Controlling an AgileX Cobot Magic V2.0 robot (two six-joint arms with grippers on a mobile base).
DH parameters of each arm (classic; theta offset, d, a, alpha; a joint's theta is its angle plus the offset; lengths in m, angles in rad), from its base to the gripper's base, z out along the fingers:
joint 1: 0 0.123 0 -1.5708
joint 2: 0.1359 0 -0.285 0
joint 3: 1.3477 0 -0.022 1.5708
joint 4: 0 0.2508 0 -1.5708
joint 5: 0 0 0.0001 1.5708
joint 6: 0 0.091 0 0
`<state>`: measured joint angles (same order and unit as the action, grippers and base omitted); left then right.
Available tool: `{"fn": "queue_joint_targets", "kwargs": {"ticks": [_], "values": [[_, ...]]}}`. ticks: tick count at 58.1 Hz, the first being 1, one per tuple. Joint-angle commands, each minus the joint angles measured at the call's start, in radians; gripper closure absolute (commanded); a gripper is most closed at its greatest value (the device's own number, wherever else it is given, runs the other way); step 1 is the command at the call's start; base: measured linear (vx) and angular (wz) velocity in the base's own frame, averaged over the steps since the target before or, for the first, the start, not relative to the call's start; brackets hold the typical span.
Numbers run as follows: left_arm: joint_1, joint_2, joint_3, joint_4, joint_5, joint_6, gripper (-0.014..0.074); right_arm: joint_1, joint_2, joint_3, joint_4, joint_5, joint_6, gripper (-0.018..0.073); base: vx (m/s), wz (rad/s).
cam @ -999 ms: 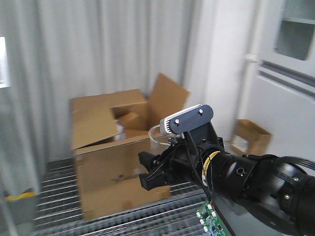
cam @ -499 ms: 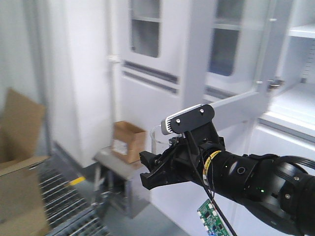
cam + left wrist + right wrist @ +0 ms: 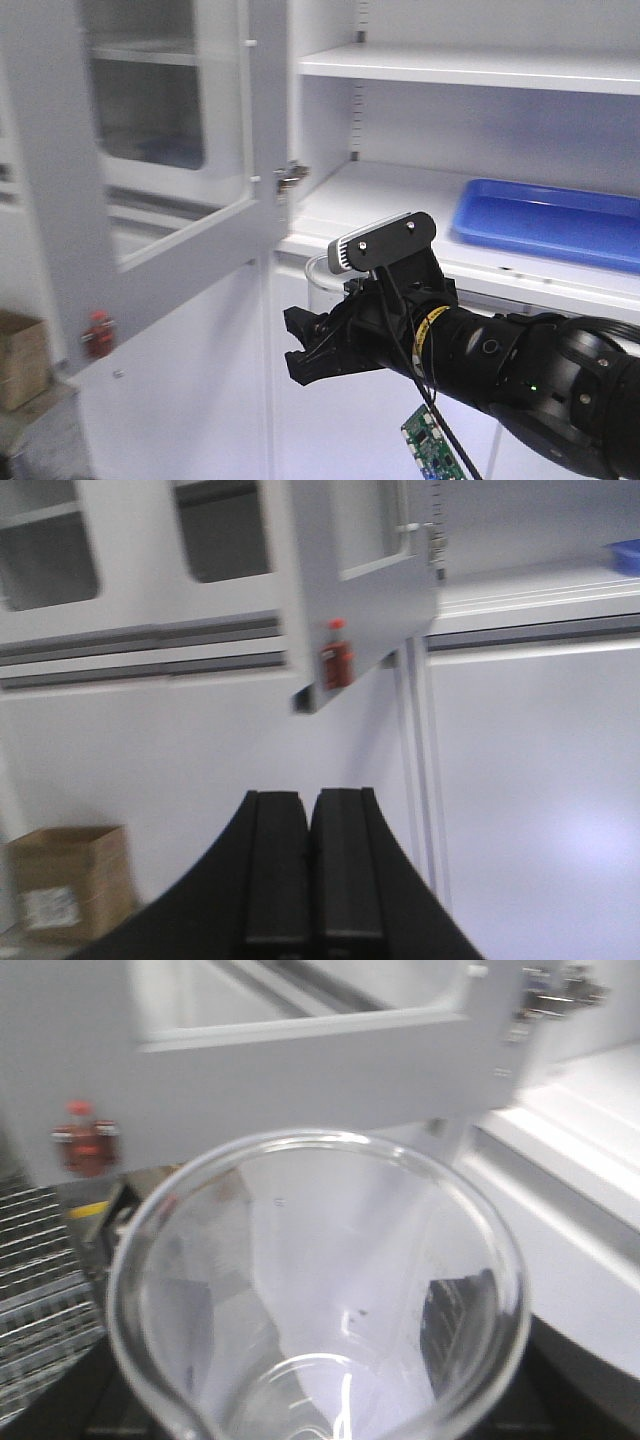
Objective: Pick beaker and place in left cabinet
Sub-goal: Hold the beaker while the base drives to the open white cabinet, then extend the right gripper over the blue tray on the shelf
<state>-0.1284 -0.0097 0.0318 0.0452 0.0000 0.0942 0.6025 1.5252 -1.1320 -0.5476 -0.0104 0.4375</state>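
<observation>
My right gripper is shut on the clear glass beaker, whose rim shows just behind the wrist camera. In the right wrist view the beaker fills the frame, mouth toward the camera and spout at the lower left. The left cabinet stands open ahead, with white shelves and a blue tray on the lower shelf to the right. The beaker is held in front of and below that shelf's edge. My left gripper is shut and empty, facing the lower cabinet front.
The cabinet's glazed door is swung open to the left on a metal hinge, with a small red item on its edge. A cardboard box sits on a raised metal stand at the left. Floor grating shows low left.
The whole view has swung from cardboard boxes past closed cabinets to the open cabinet. The right gripper keeps the same hold on the beaker.
</observation>
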Motion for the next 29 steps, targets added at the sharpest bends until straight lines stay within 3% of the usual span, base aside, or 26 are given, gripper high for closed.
{"fn": "queue_joint_targets", "kwargs": {"ticks": [1,29], "values": [[-0.001,-0.019,0.016,-0.003,-0.075,-0.003,0.0595,-0.004,-0.043,-0.032,0.000,-0.070,0.002,0.0561,0.20,-0.66],[-0.001,-0.019,0.016,-0.003,-0.075,-0.003,0.0595,-0.004,-0.043,-0.032,0.000,-0.070,0.002,0.0561,0.20,-0.54]]}}
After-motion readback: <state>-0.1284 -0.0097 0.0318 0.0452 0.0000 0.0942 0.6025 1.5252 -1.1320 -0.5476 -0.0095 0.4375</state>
